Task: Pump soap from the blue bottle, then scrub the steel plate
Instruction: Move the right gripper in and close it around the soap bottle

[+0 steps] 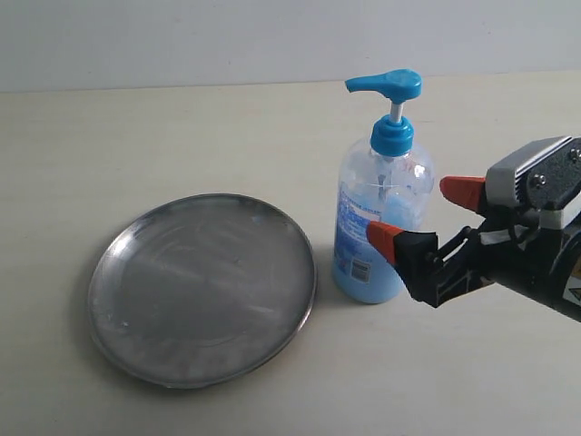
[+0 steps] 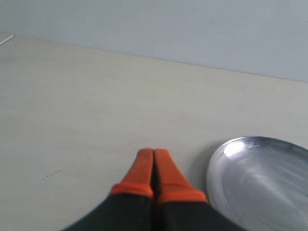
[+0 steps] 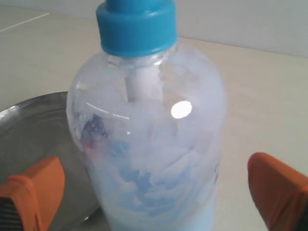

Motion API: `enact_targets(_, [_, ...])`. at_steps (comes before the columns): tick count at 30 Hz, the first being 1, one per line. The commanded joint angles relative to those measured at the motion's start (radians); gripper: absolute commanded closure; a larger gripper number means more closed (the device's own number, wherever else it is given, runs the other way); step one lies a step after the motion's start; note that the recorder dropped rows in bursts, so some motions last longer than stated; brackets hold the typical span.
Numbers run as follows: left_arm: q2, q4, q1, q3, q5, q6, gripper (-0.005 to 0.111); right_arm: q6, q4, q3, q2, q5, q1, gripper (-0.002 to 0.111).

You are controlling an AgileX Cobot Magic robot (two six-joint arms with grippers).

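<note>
The blue bottle (image 1: pixel 379 218) stands upright on the table, its pump head (image 1: pixel 386 86) pointing toward the steel plate (image 1: pixel 201 287), which lies just beside it on the left. My right gripper (image 1: pixel 419 214) is open, its orange fingertips on either side of the bottle's body without touching it; the right wrist view shows the bottle (image 3: pixel 149 144) filling the gap between the fingers (image 3: pixel 36 185). My left gripper (image 2: pixel 154 166) is shut on nothing, over bare table beside the plate's rim (image 2: pixel 211 168); it is out of the exterior view. No soap shows on the plate.
The pale wooden table (image 1: pixel 118 136) stretches behind and in front of the plate and bottle, ending at a plain light wall (image 1: pixel 182 36). Nothing else stands on it.
</note>
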State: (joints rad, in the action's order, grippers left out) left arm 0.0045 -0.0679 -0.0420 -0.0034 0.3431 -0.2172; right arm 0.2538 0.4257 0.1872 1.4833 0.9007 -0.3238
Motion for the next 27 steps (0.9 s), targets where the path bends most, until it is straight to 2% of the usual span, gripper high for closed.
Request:
enact_targets(1, [-0.005,-0.005,0.002,0.003,-0.008,0.002,0.106,0.018,-0.008,0.011,0.022,0.01,-0.002,0.004])
enact_targets(27, [-0.005,-0.005,0.002,0.003,-0.008,0.002,0.106,0.065,-0.002,0.054,0.113,-0.001,-0.002,0.004])
